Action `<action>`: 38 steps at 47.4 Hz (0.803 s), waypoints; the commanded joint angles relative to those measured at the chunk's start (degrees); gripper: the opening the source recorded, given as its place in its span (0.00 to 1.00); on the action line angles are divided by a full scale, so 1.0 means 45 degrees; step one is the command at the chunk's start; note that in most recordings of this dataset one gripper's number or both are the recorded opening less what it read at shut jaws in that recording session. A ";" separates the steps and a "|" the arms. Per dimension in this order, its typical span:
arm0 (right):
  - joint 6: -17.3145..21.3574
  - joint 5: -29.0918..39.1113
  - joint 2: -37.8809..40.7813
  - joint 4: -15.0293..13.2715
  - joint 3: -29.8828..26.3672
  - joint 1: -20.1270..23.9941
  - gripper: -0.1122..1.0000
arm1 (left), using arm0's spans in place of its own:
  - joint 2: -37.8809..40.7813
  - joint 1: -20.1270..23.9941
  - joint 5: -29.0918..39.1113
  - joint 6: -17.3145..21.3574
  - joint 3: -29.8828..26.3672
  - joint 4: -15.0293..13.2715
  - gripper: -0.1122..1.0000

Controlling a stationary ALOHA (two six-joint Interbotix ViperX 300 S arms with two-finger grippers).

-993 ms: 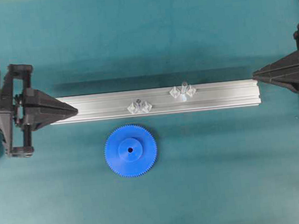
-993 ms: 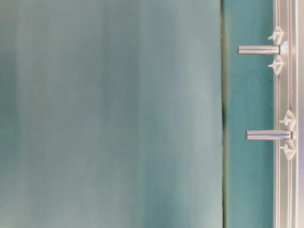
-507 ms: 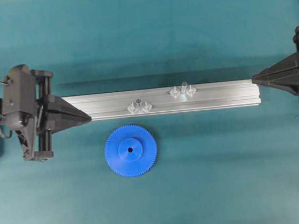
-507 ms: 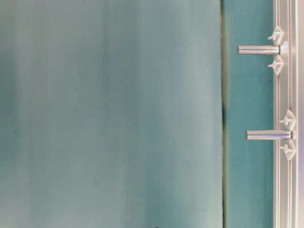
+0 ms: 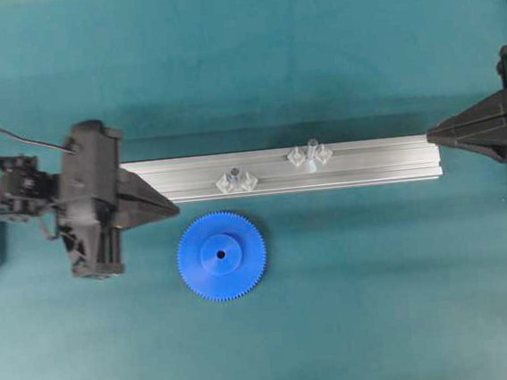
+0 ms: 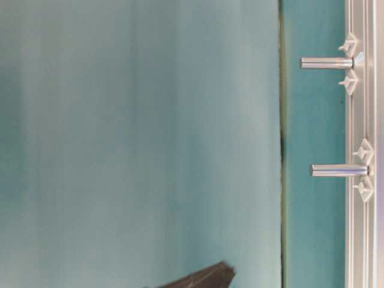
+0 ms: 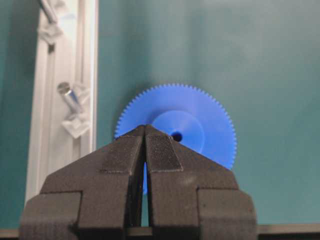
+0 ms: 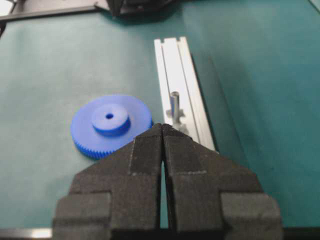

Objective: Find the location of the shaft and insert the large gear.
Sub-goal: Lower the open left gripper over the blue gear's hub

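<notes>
L gripper (image 5: 172, 200), black w/ wedge-shaped fingers, is pressed together, pinching nothing; its tip lies over the near-left stretch of the long ribbed aluminium rail (image 5: 376, 161), just up-left of the large gear (image 5: 221, 256). That bright blue plastic disc w/ fine rim teeth, raised round hub and small centre hole lies flat on the teal table mat (image 5: 381, 303), just beside the rail's near edge, apart from both grippers. R gripper (image 5: 432, 136), same black type, is also pressed together and holds nothing, tip at the rail's right end. The shaft (image 5: 312, 147), a pale silvery upright pin, stands on the rail between two shiny diamond-shaped mounts (image 5: 324, 154); a dark-tipped pin of about the same length stands left of it. No writing or labels legible, no containers seen.
</notes>
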 commanded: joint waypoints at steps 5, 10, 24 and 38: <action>0.0117 -0.0020 0.0059 0.0020 -0.0137 -0.0020 0.08 | 0.1133 -0.0117 0.1094 0.0000 -0.1289 0.0020 0.09; 0.0117 0.0254 0.0059 0.0020 -0.0137 -0.0039 0.08 | 0.1875 -0.0156 0.1777 0.0000 -0.1855 0.0020 0.09; 0.0117 0.0547 0.0039 0.0020 -0.0117 -0.0020 0.08 | 0.3184 -0.0215 0.2051 0.0020 -0.2969 0.0020 0.09; 0.0117 0.0527 0.0039 0.0020 -0.0117 -0.0039 0.08 | 0.3887 -0.0430 0.3223 0.0000 -0.3789 0.0020 0.09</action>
